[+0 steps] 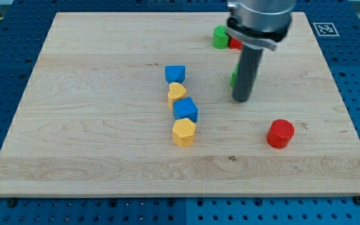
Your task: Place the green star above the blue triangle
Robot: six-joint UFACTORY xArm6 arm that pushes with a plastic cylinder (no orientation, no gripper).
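Wooden board (pixel 92 150): my tip (pixel 240 100) has no jaws, touching green star (pixel 234 76) behind it; blue triangle (pixel 175 73) lies view-left.

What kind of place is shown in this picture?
Probably a robotics lab bench: a wooden board lies on a blue perforated base, with a printed marker tag and small coloured blocks.

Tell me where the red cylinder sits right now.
The red cylinder stands alone on the board's lower right in the camera view, apart from my tip, which is up and to its left, and well right of the yellow hexagon block.
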